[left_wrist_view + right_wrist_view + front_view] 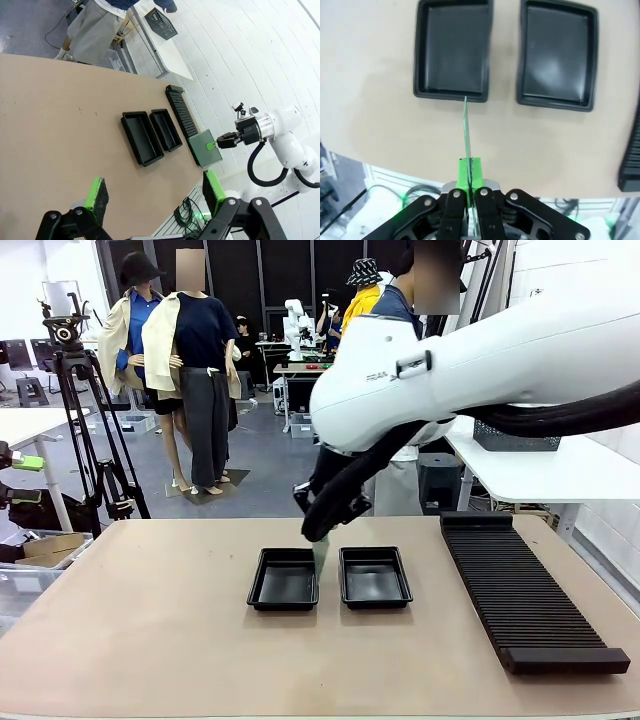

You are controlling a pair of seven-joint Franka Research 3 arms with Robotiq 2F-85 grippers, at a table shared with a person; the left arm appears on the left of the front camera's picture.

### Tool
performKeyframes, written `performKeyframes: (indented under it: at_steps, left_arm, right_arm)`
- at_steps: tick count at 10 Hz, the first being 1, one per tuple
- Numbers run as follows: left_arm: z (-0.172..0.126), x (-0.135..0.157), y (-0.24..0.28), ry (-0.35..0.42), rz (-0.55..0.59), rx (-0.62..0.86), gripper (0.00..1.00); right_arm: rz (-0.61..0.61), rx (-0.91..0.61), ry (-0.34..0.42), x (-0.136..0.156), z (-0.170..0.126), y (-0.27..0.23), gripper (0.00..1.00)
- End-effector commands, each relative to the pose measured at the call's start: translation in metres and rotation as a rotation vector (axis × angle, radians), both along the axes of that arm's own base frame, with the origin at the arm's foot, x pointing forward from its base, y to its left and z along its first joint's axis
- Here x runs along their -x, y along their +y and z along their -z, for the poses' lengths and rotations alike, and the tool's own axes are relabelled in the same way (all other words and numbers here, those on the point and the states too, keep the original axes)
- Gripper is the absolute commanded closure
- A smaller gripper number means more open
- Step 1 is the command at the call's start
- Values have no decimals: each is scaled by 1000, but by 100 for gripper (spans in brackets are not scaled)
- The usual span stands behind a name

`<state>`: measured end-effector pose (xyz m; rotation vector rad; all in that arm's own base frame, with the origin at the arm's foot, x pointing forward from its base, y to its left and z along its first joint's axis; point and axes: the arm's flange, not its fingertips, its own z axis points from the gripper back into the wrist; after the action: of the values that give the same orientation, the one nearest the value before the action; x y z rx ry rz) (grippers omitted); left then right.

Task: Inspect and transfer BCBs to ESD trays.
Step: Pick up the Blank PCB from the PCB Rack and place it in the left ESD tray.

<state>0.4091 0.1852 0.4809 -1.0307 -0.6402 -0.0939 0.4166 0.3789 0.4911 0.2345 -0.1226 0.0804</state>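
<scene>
My right gripper (469, 171) is shut on the upper edge of a thin green BCB (466, 131), which stands edge-on in the right wrist view. The board hangs above the table, just short of the near rim of one ESD tray (452, 92). The second ESD tray (559, 102) lies beside it. Both trays hold nothing. From the left wrist view, the BCB (205, 150) shows its flat dark green face in the right gripper (220, 143), past the two trays (141, 137) (166, 129). My left gripper (155, 192) stands open, high above the table. The front view has both trays (283, 580) (374, 577) at mid-table.
A long black ribbed rack (525, 590) lies to the right of the trays. The white right arm (470, 370) crosses the front view close to the camera. A person (95, 25) stands at the far side. A camera tripod (80, 420) stands off the table's left.
</scene>
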Motion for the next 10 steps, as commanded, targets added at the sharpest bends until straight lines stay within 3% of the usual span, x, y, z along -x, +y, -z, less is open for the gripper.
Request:
performKeyframes:
  at_steps: [1, 5, 9, 10]
  left_arm:
    - [0, 2, 0, -1, 2, 2, 0]
    - [0, 2, 0, -1, 2, 2, 0]
    - [0, 2, 0, -1, 2, 2, 0]
    - [0, 2, 0, -1, 2, 2, 0]
  right_arm:
    - [19, -10, 1, -13, 5, 33, 100]
    - [10, -39, 5, -30, 21, 95, 100]
    - [64, -45, 1, -62, 36, 116, 100]
    - [14, -44, 18, -44, 37, 106, 100]
